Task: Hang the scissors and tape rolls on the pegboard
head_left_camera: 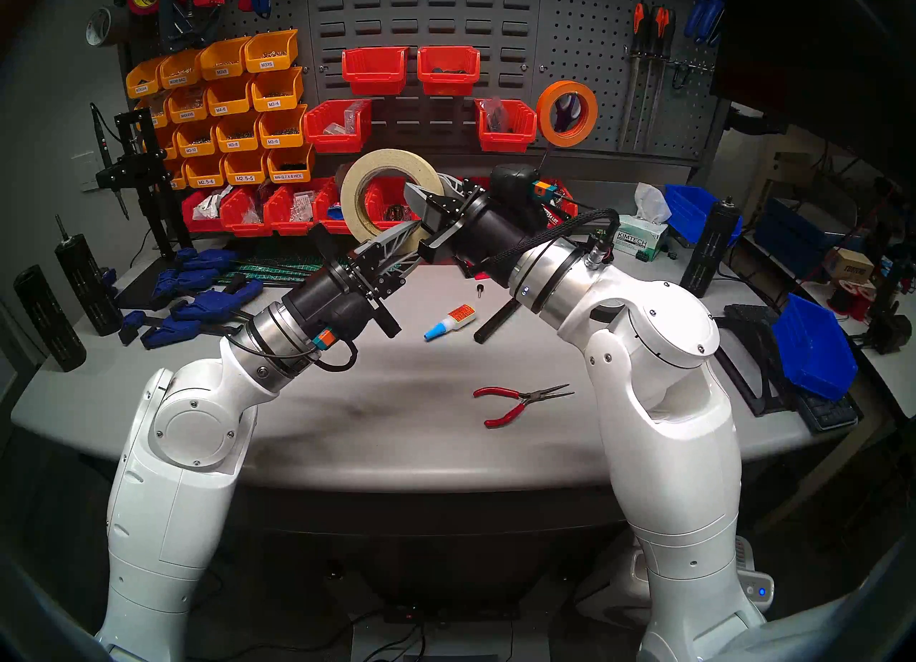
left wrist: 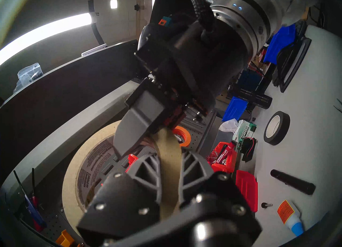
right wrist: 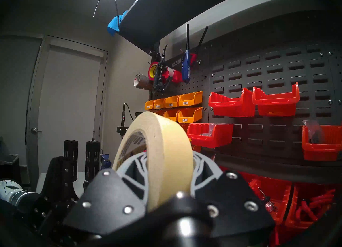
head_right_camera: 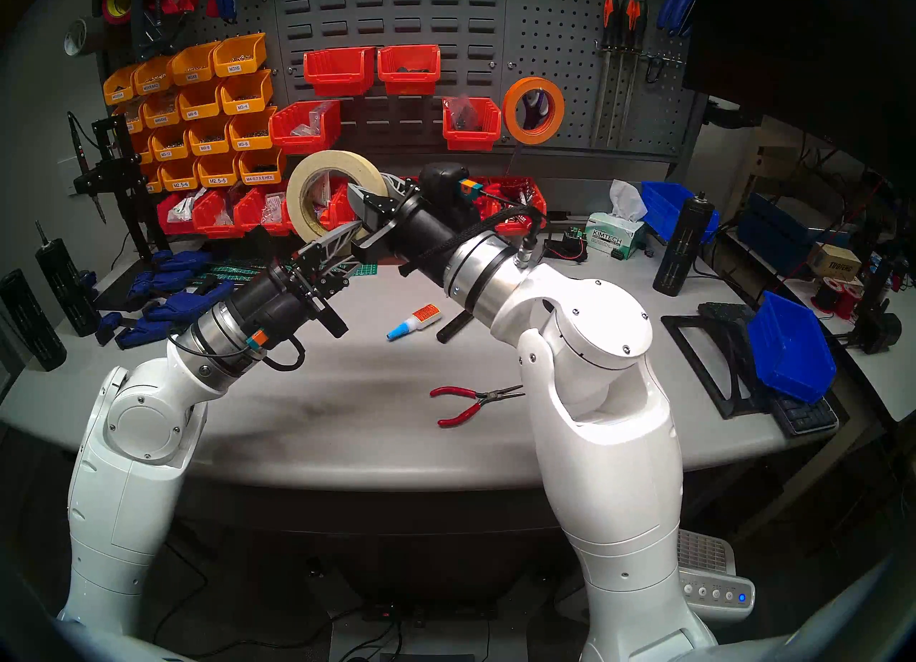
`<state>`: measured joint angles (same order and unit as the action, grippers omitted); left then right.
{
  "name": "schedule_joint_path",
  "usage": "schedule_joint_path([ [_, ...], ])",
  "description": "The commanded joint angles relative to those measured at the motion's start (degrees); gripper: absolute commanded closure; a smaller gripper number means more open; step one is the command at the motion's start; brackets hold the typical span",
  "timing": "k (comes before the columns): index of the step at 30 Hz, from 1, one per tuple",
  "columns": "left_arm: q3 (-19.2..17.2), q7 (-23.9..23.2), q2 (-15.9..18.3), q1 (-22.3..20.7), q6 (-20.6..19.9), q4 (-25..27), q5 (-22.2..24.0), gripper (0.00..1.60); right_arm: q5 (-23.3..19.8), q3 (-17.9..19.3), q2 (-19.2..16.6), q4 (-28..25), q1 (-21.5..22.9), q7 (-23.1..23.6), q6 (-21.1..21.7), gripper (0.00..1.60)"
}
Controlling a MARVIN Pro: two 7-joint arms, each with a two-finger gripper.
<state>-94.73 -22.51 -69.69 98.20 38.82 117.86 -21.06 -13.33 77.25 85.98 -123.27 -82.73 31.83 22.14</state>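
The cream tape roll (head_left_camera: pixel 357 185) (head_right_camera: pixel 302 185) is held upright in the air above the back of the table. My left gripper (head_left_camera: pixel 396 237) (left wrist: pixel 170 159) is shut on its lower edge. My right gripper (head_left_camera: pixel 421 193) (right wrist: pixel 170 159) is shut on its right side, a finger on each flat face. The printed core shows in the left wrist view (left wrist: pixel 92 157). The orange tape roll (head_left_camera: pixel 567 86) (head_right_camera: pixel 534 83) hangs on the pegboard (head_left_camera: pixel 595 41) (head_right_camera: pixel 560 27). The purple handles of the scissors (head_left_camera: pixel 564 113) (head_right_camera: pixel 537 103) show through its hole.
Red-handled pliers (head_left_camera: pixel 515 403), a glue bottle (head_left_camera: pixel 448 321) and a black cylinder (head_left_camera: pixel 495 321) lie mid-table. Blue clamps (head_left_camera: pixel 198 294) lie at the left. A Kimtech box (head_left_camera: pixel 642 240) and blue bins (head_left_camera: pixel 813 349) stand at the right. Red and yellow bins (head_left_camera: pixel 374 69) hang behind.
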Motion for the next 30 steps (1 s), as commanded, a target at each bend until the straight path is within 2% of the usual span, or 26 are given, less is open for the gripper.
schedule_joint_path([
  [1, -0.8, 1.7, -1.0, -1.2, 1.2, 0.8, 1.5, 0.99, 0.5, 1.0, 0.1, -1.3, 2.3, -0.1, -1.6, 1.6],
  [2, -0.9, 1.8, -1.1, -1.3, 1.4, 0.8, 1.3, 0.88, 0.5, 1.1, 0.2, -1.3, 2.3, 0.0, -1.6, 1.6],
  [3, -1.0, 1.6, -1.0, -1.3, 0.9, 1.0, 1.3, 0.0, 0.5, 1.1, 0.2, -1.3, 2.3, 0.1, -1.6, 1.6],
  [9, -1.4, 1.7, -1.0, -0.7, 1.5, 1.1, 2.8, 0.0, 1.0, 1.4, 0.3, -0.9, 2.6, 0.3, -1.7, 1.6],
  [18, -1.5, 2.3, -2.1, 5.1, 2.2, 5.4, 9.5, 0.0, 1.7, 4.4, 0.2, -0.8, 2.5, -0.3, -2.5, 1.6],
  [27, -0.3, 8.1, -8.5, 12.0, -0.9, 9.8, 22.2, 0.0, 0.4, 11.4, 0.2, -0.9, 1.3, -1.4, -3.6, 1.6],
  [30, 0.5, 12.0, -11.6, 14.0, -2.7, 11.2, 28.7, 0.0, -0.9, 14.3, 0.6, -1.3, 1.0, -1.7, -4.1, 1.6],
])
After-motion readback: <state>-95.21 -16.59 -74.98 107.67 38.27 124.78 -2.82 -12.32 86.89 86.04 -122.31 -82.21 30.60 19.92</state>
